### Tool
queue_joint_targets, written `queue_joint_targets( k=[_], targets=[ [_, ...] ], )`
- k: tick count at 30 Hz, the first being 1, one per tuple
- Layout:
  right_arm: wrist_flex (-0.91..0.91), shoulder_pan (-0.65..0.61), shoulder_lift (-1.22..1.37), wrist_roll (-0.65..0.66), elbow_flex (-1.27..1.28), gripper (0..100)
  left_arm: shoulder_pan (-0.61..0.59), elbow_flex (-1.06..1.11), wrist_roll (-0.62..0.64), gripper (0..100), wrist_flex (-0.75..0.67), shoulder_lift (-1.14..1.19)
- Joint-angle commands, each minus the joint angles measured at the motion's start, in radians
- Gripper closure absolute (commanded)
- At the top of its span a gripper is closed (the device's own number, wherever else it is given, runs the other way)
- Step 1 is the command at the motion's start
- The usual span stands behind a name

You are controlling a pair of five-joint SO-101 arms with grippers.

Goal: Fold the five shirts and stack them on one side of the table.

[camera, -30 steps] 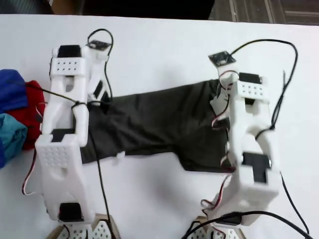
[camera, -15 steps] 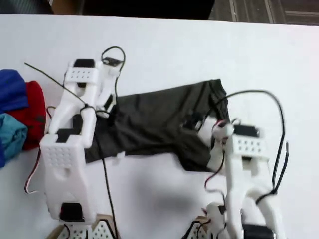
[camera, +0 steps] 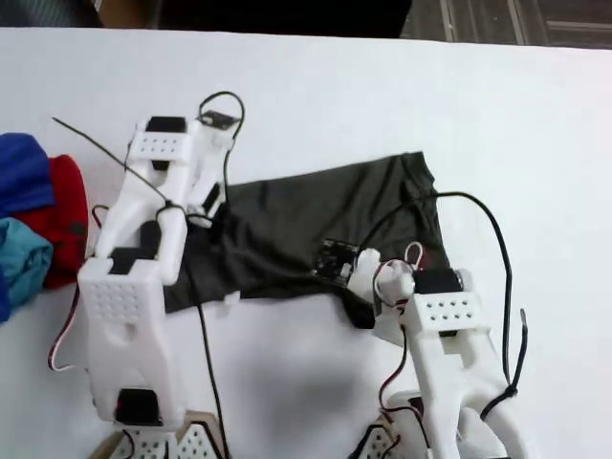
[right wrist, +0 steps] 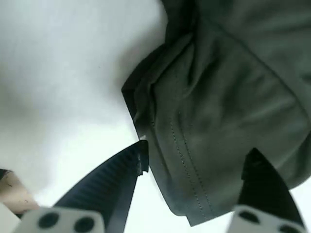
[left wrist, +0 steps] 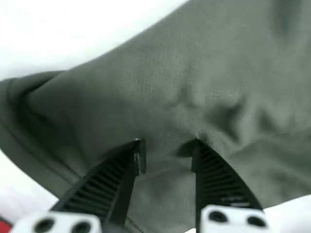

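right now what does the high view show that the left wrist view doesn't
High view: the left arm, the right arm, most of the dark shirt, plus a blue shirt and a teal shirt at the edge of the table. Left wrist view: the left jaws, open, tips on the fabric, its creases close up. Both: the dark shirt on the white table.

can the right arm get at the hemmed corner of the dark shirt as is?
Probably yes. The right hand hangs open over the stitched corner of the dark shirt, fingers either side of the hem. Nothing lies between hand and cloth; the left hand is at the shirt's other end.
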Motion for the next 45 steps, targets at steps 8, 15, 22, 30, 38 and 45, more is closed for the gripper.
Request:
queue_joint_targets(
  k=[8, 15, 22, 30, 38, 45],
  targets=[
    [0.079, -0.005, -0.03, -0.011, 0.025, 68.1, 0.0, -0.002, -0.002, 82, -0.002, -0.069],
    [-0.07, 0.001, -0.028, -0.012, 0.16, 68.1, 0.0, -0.002, -0.002, 82, 0.002, -0.068],
    [-0.088, 0.002, -0.028, -0.012, 0.163, 68.1, 0.0, -0.001, 0.0, 82, 0.017, -0.069],
    [-0.139, 0.038, 0.048, -0.008, 0.16, 68.2, 0.0, -0.002, 0.0, 82, 0.031, -0.075],
    [-0.081, 0.041, 0.349, -0.011, -0.021, 68.3, 0.0, -0.002, 0.0, 82, 0.031, -0.077],
    [-0.019, 0.039, 0.493, -0.011, -0.123, 94.5, -0.002, -0.005, 0.0, 82, 0.031, -0.077]
  ],
)
